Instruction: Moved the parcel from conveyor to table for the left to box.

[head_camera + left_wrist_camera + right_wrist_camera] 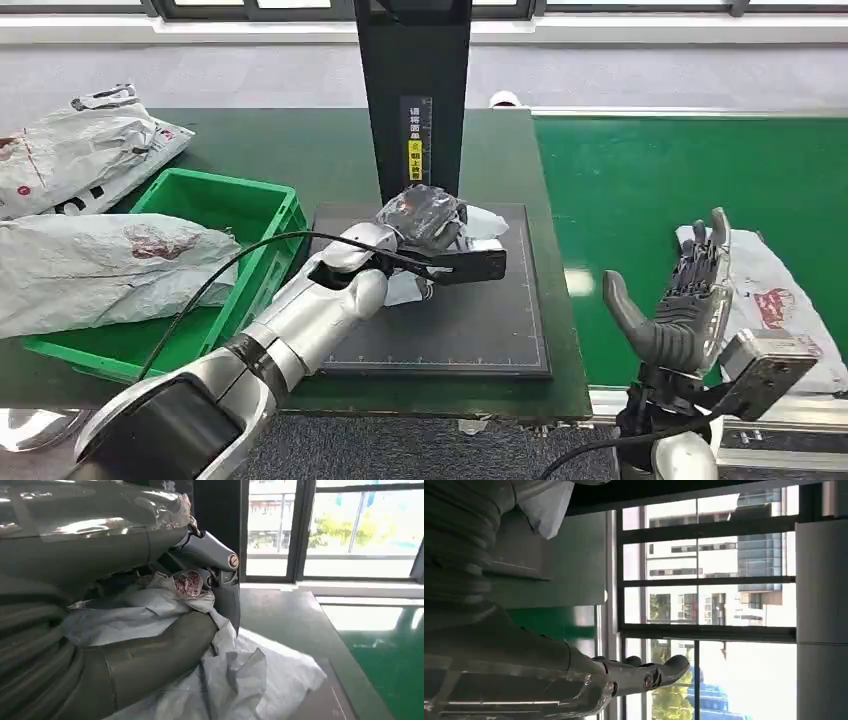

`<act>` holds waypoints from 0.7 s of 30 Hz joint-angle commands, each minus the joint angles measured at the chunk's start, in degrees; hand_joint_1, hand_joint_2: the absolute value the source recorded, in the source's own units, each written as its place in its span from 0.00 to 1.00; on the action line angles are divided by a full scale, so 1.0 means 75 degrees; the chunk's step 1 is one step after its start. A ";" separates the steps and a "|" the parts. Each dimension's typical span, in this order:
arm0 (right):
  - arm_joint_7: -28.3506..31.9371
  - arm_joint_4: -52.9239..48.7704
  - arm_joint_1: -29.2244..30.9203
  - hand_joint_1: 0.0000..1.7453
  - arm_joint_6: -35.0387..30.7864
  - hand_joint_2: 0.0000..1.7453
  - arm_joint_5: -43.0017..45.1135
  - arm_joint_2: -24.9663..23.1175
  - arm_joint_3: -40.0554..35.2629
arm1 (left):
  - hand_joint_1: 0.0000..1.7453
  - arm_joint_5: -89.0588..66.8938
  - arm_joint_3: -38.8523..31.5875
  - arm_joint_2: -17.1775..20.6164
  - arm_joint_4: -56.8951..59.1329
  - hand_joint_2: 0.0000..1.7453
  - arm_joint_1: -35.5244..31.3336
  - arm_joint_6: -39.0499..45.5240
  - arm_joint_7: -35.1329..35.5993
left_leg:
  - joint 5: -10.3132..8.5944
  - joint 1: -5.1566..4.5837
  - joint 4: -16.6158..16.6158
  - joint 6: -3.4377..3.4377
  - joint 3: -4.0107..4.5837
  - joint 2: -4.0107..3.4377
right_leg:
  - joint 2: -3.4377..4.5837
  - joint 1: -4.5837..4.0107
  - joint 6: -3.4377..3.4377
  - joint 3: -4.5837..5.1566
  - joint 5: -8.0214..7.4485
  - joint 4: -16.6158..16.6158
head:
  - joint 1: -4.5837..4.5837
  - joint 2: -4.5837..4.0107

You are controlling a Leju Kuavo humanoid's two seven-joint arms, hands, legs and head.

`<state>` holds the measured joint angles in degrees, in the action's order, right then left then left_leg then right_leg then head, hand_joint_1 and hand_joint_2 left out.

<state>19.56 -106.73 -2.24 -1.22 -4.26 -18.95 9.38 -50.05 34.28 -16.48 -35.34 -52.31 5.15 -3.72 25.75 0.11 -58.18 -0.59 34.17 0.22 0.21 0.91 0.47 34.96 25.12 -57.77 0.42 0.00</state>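
A crumpled white plastic parcel (478, 226) lies on the black mat (470, 330) in front of the black post. My left hand (425, 222) is closed over it and grips it; the left wrist view shows the white parcel (200, 630) bunched between the thumb and the fingers (210, 550). My right hand (685, 300) is open and upright above the green conveyor (650, 180), fingers apart, holding nothing. Behind it another white parcel (775, 300) lies on the belt. In the right wrist view the right hand's fingers (644, 672) stretch out against a window.
A green crate (215, 215) stands left of the mat with a large white bag (90, 265) lying across it. Another white bag (80, 150) lies at the far left of the dark green table (300, 150). A black post (415, 90) rises behind the mat.
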 commanded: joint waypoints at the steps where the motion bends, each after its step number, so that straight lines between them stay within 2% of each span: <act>1: 0.0046 -0.0108 -0.0050 0.00 -0.0280 1.00 0.0036 -0.0140 0.0418 | 1.00 -0.0053 -0.2257 0.0772 -0.2796 1.00 0.0394 0.1269 0.0357 | 0.0005 -0.0001 0.0000 -0.0002 0.0001 -0.0024 | 0.0020 0.0000 -0.0005 0.0008 -0.0001 -0.0003 | 0.0000 0.0000; 4: 0.0054 -0.0039 0.0019 0.00 -0.0365 1.00 0.0038 -0.0140 0.0446 | 1.00 -0.0722 -0.3081 0.0981 -0.4100 1.00 0.0735 0.1726 0.0545 | 0.0012 0.0002 0.0013 -0.0007 -0.0021 -0.0052 | 0.0046 -0.0004 -0.0013 -0.0003 -0.0001 0.0006 | 0.0000 0.0000; 7: 0.0118 0.0127 0.0032 0.00 -0.0411 1.00 0.0034 -0.0048 0.0382 | 1.00 -0.1544 -0.3584 0.1182 -0.4717 1.00 0.0801 0.2191 0.0831 | 0.0010 0.0008 0.0006 -0.0006 -0.0011 -0.0054 | 0.0045 -0.0009 -0.0013 0.0009 -0.0004 0.0001 | 0.0000 0.0000; 15: 0.0185 0.0200 -0.0010 0.00 -0.0481 1.00 0.0066 0.0034 0.0311 | 1.00 -0.2324 -0.3923 0.1223 -0.4553 1.00 0.0567 0.2479 0.1151 | -0.0003 0.0018 0.0013 -0.0008 -0.0014 -0.0016 | 0.0007 -0.0022 -0.0015 -0.0010 0.0003 0.0011 | 0.0000 0.0000; 21: 0.0256 0.0313 -0.0144 0.00 -0.0526 1.00 0.0165 0.0157 0.0227 | 1.00 -0.3347 -0.4557 0.1626 -0.4055 1.00 -0.0047 0.2842 0.1530 | 0.0001 0.0016 0.0002 -0.0011 -0.0002 -0.0017 | 0.0011 -0.0018 -0.0016 -0.0002 0.0004 0.0000 | 0.0000 0.0000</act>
<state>21.27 -107.65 -3.15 -4.63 -3.98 -19.06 9.84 -68.58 6.78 -7.69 -70.07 -46.42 23.63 5.36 25.71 0.17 -58.18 -0.65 34.26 0.20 0.22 0.84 0.39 35.05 25.15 -57.81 0.42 0.00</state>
